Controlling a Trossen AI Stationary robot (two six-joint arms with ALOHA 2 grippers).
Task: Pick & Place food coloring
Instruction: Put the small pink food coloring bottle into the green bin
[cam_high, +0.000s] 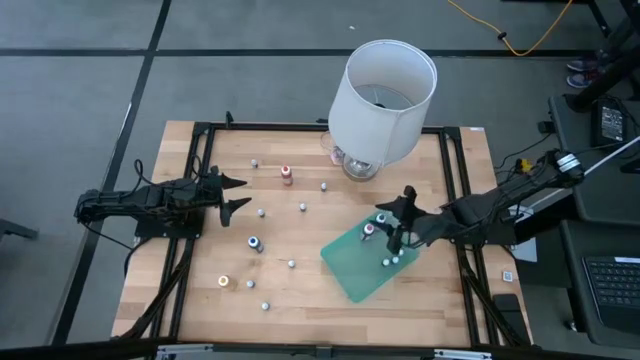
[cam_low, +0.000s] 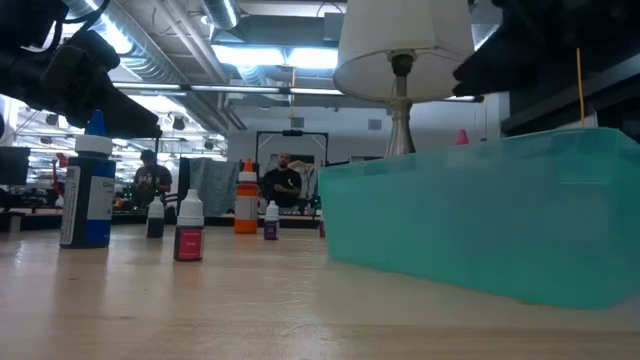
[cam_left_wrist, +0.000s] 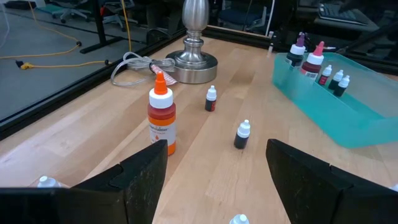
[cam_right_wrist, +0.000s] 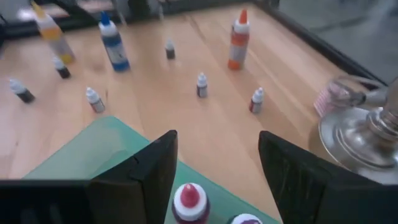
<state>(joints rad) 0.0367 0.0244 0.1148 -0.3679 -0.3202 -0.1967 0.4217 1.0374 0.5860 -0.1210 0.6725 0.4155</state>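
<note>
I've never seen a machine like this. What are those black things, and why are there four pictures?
They are two robot arms at a wooden table, each ending in a pincer. One camera looks down from above, one sits at table height, and one rides on each wrist. The left pincer waits open and empty at the table's left side. The right pincer is open over a green tray, above a small pink-topped bottle. Other little bottles stand around, like an orange one, plus a lamp.

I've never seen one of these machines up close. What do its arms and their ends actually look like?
Both arms are black and jointed. The left end effector and the right end effector each end in two flat, tapering dark fingers. Black cables trail behind the right arm.
</note>
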